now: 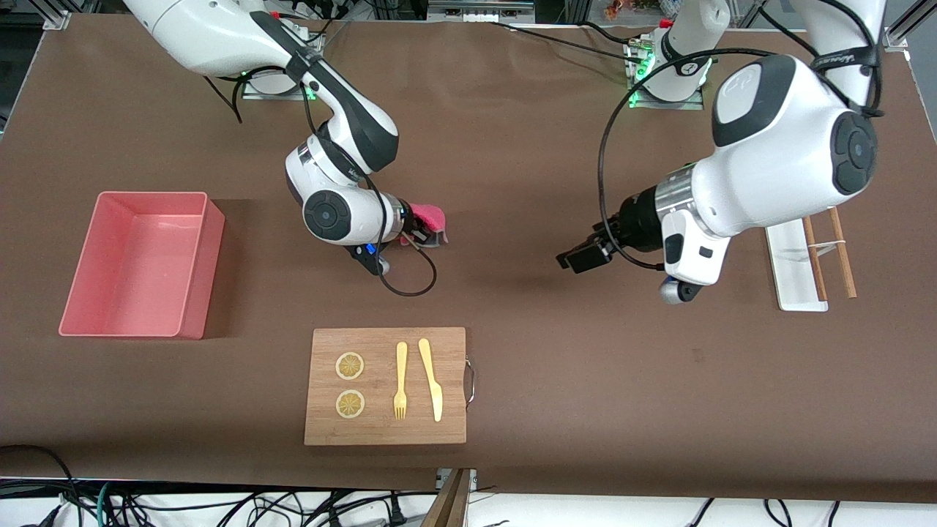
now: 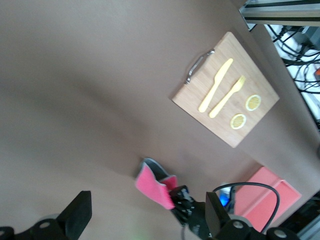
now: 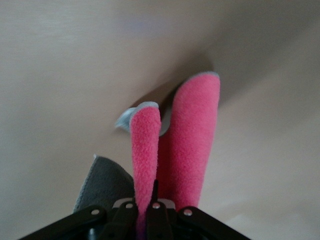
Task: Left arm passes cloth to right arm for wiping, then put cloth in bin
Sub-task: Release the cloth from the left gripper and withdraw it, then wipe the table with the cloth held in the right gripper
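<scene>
In the front view the right hand (image 1: 423,236) is clamped on the cloth (image 1: 430,217) above the tabletop (image 1: 512,146), the left wrist view shows the left hand (image 2: 145,220) apart and empty, and the right wrist view shows the folds pinched only at their ends, so hard wiping may pull them free before the bin (image 1: 110,322).

Brown worktop (image 1: 512,146) fills most of front view, surface matte, faintly creased, even overhead light, soft shadows. Aluminium frame rails (image 1: 897,33) at corners by arms' bases. Metal base plates (image 1: 662,99) bolted along that edge, green indicator lights glowing there. Beneath worktop edge nearest front camera: pale floor (image 1: 585,512), tangle of black cables (image 1: 219,509), wooden strut (image 1: 450,501) poking up at middle. Left wrist view: more frame and cables (image 2: 300,45) past worktop edge.
</scene>
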Robot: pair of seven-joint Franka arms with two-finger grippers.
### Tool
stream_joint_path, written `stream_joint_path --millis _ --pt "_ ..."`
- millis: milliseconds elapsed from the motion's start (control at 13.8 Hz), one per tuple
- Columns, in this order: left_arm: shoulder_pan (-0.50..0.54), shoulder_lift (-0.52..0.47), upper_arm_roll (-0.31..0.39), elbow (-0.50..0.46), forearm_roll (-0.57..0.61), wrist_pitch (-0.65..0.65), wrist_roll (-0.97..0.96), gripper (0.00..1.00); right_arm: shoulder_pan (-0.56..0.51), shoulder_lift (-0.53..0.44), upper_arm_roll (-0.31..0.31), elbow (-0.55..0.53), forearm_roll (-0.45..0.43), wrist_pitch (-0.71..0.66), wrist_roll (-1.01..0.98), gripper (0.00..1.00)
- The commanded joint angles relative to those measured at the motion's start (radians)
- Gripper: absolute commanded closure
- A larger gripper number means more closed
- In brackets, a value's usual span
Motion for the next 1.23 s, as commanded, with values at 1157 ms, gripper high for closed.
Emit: stream_joint_path --millis 1157 --pt "0.165 -0.297 0.093 -0.239 0.440 -0.206 0.959 0.00 -0.044 -0.047 -0.461 -0.037 -0.042 -0.110 -0.845 1.00"
